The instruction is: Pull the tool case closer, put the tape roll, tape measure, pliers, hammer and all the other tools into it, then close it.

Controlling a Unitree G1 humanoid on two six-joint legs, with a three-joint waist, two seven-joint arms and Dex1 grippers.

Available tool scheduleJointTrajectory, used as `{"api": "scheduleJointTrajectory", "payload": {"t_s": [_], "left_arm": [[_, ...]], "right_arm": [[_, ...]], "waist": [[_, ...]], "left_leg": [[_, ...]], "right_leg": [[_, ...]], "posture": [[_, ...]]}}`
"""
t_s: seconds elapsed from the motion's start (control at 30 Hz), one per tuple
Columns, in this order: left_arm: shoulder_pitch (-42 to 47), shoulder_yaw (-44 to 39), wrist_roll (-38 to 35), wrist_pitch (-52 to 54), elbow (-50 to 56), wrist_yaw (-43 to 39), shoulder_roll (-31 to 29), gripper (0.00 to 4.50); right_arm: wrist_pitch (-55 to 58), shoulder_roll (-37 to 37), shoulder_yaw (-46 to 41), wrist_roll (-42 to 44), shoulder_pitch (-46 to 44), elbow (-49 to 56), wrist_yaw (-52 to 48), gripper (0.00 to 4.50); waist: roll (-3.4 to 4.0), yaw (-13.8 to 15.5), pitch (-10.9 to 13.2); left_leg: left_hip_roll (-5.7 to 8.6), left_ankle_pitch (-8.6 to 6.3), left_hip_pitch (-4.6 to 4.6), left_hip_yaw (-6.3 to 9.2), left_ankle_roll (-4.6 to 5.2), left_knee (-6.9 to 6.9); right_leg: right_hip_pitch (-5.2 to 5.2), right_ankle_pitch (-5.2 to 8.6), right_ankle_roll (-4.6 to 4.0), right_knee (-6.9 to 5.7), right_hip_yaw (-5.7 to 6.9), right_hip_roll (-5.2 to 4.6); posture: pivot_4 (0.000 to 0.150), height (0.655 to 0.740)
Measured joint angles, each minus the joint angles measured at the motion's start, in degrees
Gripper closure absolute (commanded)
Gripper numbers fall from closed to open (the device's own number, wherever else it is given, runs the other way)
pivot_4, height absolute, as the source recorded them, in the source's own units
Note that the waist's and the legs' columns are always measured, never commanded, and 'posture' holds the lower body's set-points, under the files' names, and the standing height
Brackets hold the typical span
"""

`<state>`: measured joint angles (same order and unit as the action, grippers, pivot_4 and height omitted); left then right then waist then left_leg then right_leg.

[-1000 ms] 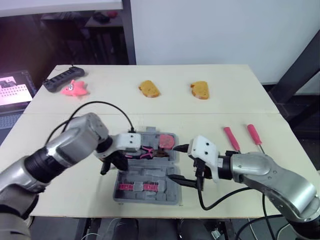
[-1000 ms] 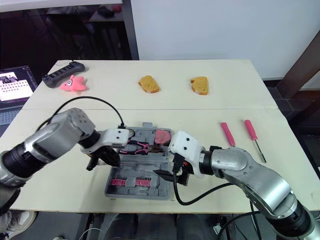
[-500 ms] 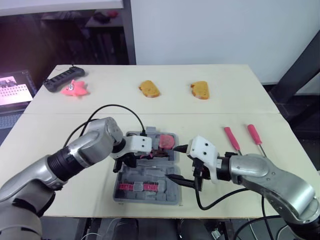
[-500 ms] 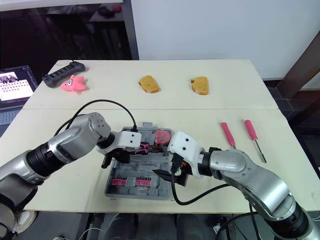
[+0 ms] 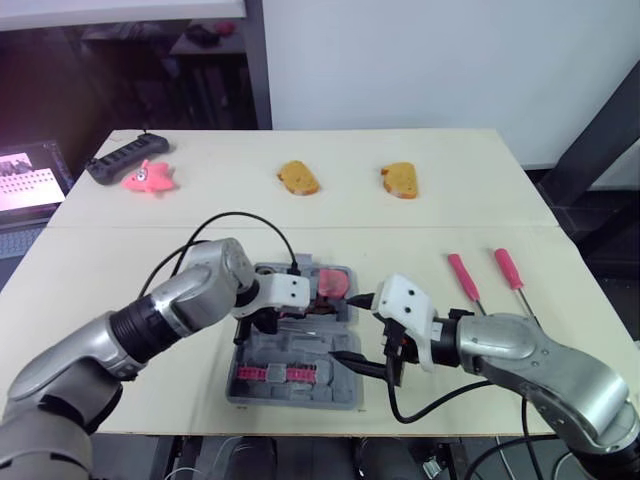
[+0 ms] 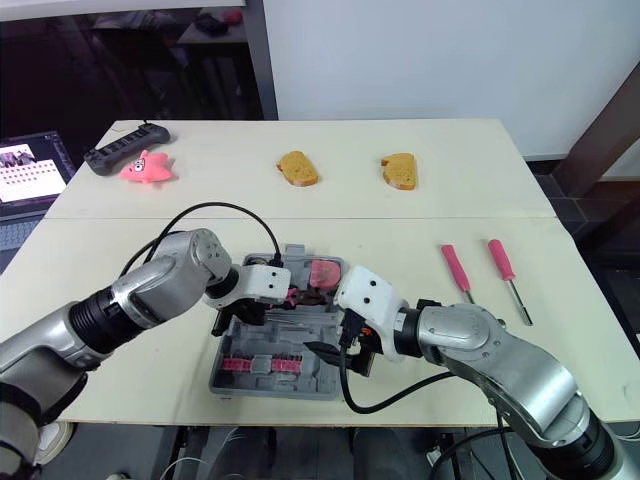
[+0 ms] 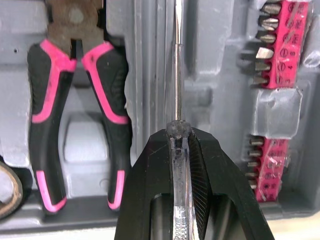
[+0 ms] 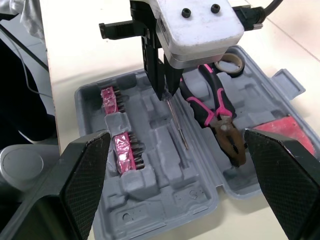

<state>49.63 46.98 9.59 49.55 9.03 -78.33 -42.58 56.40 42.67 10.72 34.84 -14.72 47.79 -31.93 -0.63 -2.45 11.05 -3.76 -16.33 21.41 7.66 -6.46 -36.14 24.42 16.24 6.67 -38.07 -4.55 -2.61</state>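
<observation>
Two pink screwdrivers (image 5: 463, 277) (image 5: 508, 268) lie outside the tool case (image 5: 300, 398); left gripper (image 7: 179, 135) clamps one clear-handled screwdriver (image 7: 176, 65), right gripper (image 5: 345, 327) spread apart.

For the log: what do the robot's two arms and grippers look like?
Left arm and right arm: rounded silver-grey shells, black joint rings. Each wrist carries a white boxy housing fed by a looping black cable. Left gripper and right gripper have black wedge-shaped fingers, textured inside.

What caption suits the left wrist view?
Left gripper holds a screwdriver over the open tool case, beside the pliers.
</observation>
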Motion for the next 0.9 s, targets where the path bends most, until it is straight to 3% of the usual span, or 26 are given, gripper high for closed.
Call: {"api": "scheduleJointTrajectory", "payload": {"t_s": [0.23,0.5,0.9], "left_arm": [[-0.57,0.19,0.96,-0.44,0.39,-0.3,-0.09,4.48],[-2.0,0.23,1.54,-1.4,3.08,-1.64,-4.07,4.48],[-2.18,0.32,3.0,-1.47,2.83,-1.2,-2.04,4.48]], "right_arm": [[0.43,0.02,-0.06,0.3,-0.55,0.29,-0.01,0.0],[0.4,0.64,-0.42,0.28,-0.68,0.29,-0.68,0.0],[0.34,0.17,-0.41,0.28,-0.65,0.29,-0.47,0.0]], "waist": [[0.0,-0.02,0.0],[0.0,-0.04,0.0],[0.0,-0.03,0.0]], "left_leg": [[0.0,0.0,-0.01,0.0,0.0,0.0],[0.0,0.0,0.0,0.0,0.0,0.0],[0.0,0.0,0.0,0.0,0.0,0.0]], "right_leg": [[0.0,0.0,0.0,-0.01,0.0,0.0],[0.0,0.0,0.0,-0.01,0.0,0.0],[0.0,0.0,0.0,-0.01,0.0,0.0]], "posture": [[0.15,0.74],[0.15,0.74],[0.15,0.74]]}}
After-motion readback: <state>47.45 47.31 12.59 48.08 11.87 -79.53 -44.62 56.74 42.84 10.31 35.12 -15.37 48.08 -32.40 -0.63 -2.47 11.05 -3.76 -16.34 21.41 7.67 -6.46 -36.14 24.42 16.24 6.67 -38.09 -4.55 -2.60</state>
